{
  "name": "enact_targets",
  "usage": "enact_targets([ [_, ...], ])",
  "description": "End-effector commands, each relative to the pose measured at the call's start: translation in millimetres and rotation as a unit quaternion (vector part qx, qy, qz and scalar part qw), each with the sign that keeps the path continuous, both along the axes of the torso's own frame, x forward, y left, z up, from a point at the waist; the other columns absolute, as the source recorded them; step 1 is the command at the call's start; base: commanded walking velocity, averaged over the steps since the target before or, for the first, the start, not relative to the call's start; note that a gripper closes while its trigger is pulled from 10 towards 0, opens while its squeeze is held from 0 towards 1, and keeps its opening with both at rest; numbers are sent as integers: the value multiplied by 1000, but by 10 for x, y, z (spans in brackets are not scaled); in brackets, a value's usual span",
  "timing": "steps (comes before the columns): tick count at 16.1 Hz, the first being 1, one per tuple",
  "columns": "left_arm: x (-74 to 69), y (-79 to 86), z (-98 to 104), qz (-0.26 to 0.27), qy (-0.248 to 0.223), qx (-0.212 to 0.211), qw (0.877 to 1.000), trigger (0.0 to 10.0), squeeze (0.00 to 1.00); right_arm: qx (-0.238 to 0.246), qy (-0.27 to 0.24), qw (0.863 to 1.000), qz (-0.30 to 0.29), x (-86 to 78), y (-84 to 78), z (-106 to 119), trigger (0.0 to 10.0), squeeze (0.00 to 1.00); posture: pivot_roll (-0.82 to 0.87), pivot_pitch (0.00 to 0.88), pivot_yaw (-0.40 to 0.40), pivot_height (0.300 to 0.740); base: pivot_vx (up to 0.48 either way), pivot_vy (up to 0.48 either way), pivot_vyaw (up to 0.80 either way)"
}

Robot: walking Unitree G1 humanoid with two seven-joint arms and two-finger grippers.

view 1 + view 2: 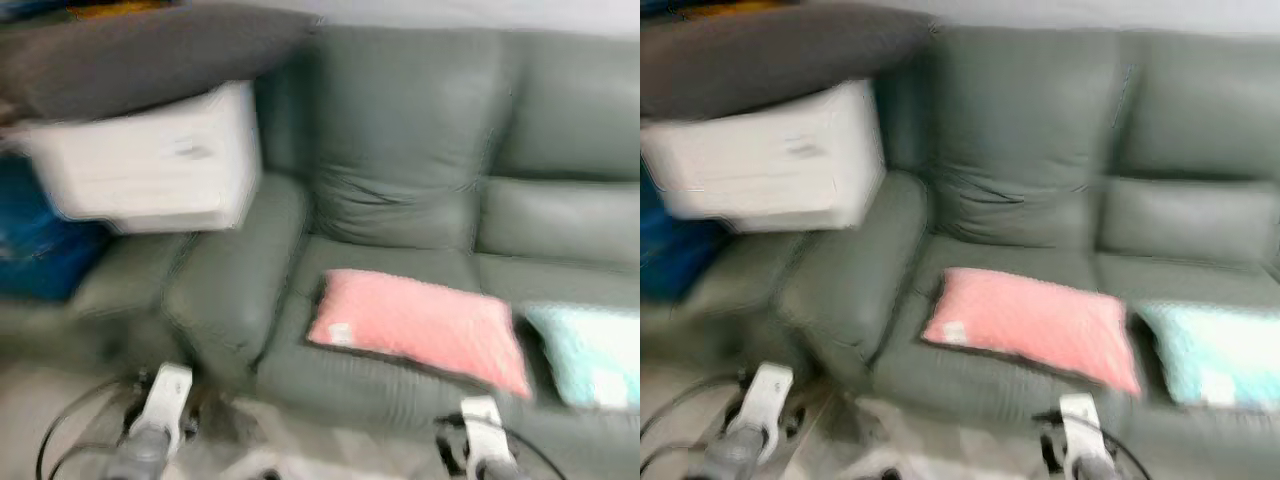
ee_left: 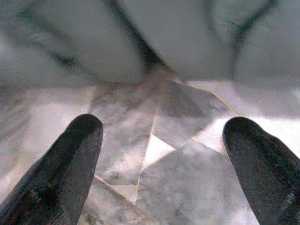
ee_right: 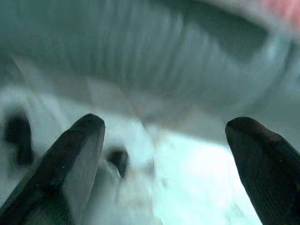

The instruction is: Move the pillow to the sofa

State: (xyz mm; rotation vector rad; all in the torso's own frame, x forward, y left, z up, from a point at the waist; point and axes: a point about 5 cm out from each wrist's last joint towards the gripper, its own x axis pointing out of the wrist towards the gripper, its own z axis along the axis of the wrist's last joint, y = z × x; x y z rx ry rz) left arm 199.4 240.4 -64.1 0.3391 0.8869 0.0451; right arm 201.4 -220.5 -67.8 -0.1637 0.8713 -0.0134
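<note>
No writing can be read; the small white tag point(image 1: 341, 334) on the pink pillow point(image 1: 420, 325) and the white box point(image 1: 150, 160) left of it are blurred.

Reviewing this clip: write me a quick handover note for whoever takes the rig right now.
Left claw: open, holding nothing, low over the marble floor before the sofa.
Right claw: open, holding nothing, low by the sofa front.
Pink pillow lies flat on the sofa seat; a light blue pillow lies beside it on the robot's right.
Done: the pink pillow rests on the sofa, released.
Left: apparently nothing; views are blurred, so recheck once the camera settles.
</note>
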Motion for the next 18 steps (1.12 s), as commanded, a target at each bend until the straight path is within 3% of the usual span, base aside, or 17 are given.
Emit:
enact_targets([
  [1,84,51,62,-17,-6,11,1000,10000,0,0,-2,1000,6,6,38,-3,10000,0,-143,0,80,740,0,0,0],
  [3,169,105,132,-21,-21,26,999,10000,0,-1,4,1000,14,-29,95,-34,10000,0,-141,0,94,740,480,0,0],
  [5,224,109,170,-15,-34,14,999,10000,0,3,5,1000,12,-36,133,-45,10000,0,-135,0,101,740,137,0,0],
  [7,211,106,159,-23,-25,13,999,10000,0,0,8,1000,19,-44,152,-53,10000,0,-136,0,101,740,0,0,0],
  [9,141,111,115,-40,-7,29,999,10000,0,-10,15,999,41,-53,163,-61,10000,0,-137,0,97,740,0,0,0],
  [12,-13,82,17,-37,15,17,999,10000,0,-18,30,998,53,-111,144,-89,10000,0,-136,0,87,740,0,0,0],
  [18,-137,8,-84,-42,63,16,997,10000,0,-20,32,997,66,-76,156,-76,10000,0,-134,0,70,740,0,0,0],
])
